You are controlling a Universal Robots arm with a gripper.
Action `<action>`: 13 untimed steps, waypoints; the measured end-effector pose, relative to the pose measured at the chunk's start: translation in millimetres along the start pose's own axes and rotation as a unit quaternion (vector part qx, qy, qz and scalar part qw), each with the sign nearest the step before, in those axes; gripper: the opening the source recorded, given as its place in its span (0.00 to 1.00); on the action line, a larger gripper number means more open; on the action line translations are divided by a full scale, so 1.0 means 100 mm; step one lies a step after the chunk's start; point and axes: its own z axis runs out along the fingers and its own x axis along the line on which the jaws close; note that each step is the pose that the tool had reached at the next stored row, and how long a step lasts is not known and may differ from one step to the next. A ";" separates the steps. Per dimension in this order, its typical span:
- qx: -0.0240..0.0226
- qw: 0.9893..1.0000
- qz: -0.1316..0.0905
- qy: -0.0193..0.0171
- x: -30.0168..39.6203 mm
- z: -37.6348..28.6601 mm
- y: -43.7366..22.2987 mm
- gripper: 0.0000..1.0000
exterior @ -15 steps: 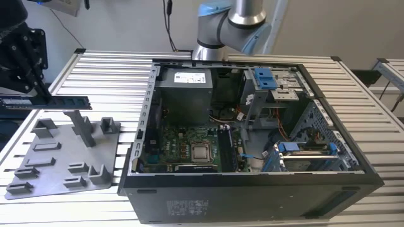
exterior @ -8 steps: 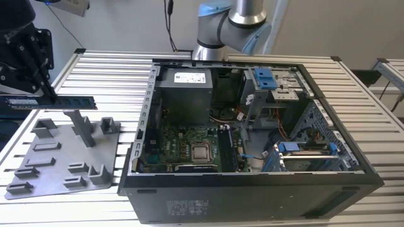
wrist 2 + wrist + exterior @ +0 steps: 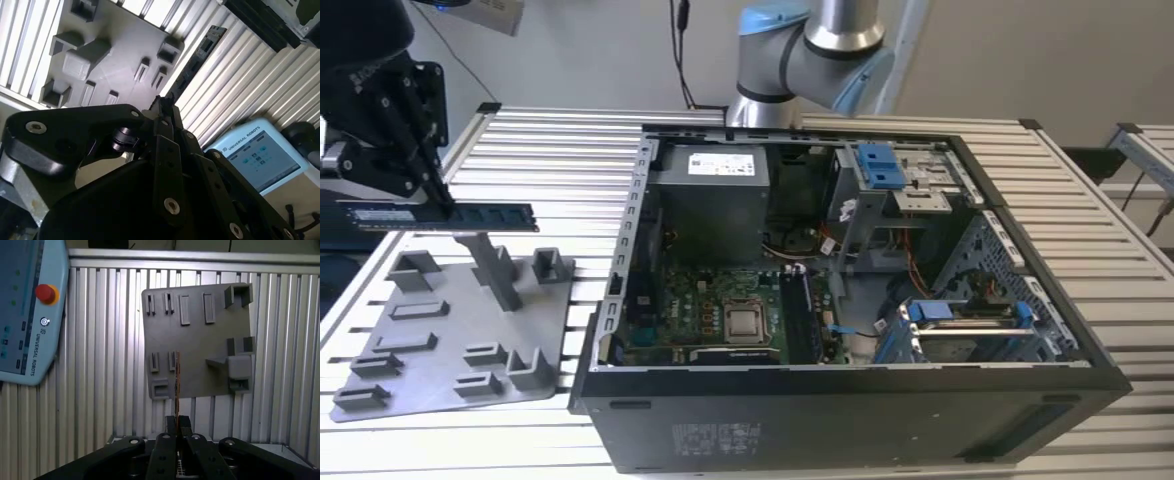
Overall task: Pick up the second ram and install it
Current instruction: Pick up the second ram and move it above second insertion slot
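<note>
**Slatted desk: second ram in the tool, over its rack**

Ribbed aluminium desk (image 3: pixel 547 140) carries the lot. On the exterior view's left is a grey plastic holder plate w/ upright posts (image 3: pixel 454 350). Beside it an open black PC case (image 3: pixel 854 420) lies on its side, prob. so the green motherboard (image 3: pixel 707 310) faces up and can be reached from above. A robot arm w/ pale-blue joints (image 3: pixel 807 40) stands behind the case.

The black two-finger tool (image 3: pixel 438 200) is closed hard on the second ram (image 3: pixel 494 217), a thin flat dark-green memory stick. It pinches the flat faces at approx mid-length, which leaves both ends free. The stick is level w/ its long edge down, and I'd say that suits dropping it into a slot.

In the first wrist view the stick (image 3: pixel 177 375) shows edge-on, coming straight out from btwn the fingertips (image 3: pixel 171 426) over the plate (image 3: pixel 200 375). In the second wrist view it (image 3: pixel 200 50) juts out past the plate's edge above the slats.

The ram hangs well above the plate, to one side of the tall post and clear of it. It's well apart from the case.

A blue-grey teach pendant w/ red button (image 3: pixel 25 315) lies on the desk nearby.
</note>
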 end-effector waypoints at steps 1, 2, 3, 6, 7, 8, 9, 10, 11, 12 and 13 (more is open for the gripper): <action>0.000 1.000 0.000 0.000 0.000 0.000 -0.014 0.14; 0.000 1.000 0.000 0.000 0.001 -0.001 -0.027 0.14; 0.000 1.000 0.000 0.000 0.001 -0.001 -0.041 0.14; 0.000 1.000 0.000 0.000 0.001 -0.001 -0.082 0.14; 0.000 1.000 0.000 0.000 0.002 -0.001 -0.096 0.14; 0.000 1.000 0.000 0.000 0.002 -0.002 -0.111 0.14; 0.000 1.000 0.000 0.000 0.002 -0.002 -0.125 0.14; 0.000 1.000 0.000 0.000 0.002 -0.002 -0.141 0.14; 0.000 1.000 0.000 0.000 0.002 -0.003 -0.154 0.14; 0.000 1.000 0.000 0.000 0.003 -0.003 -0.167 0.14; 0.000 1.000 0.000 0.000 0.003 -0.003 -0.182 0.14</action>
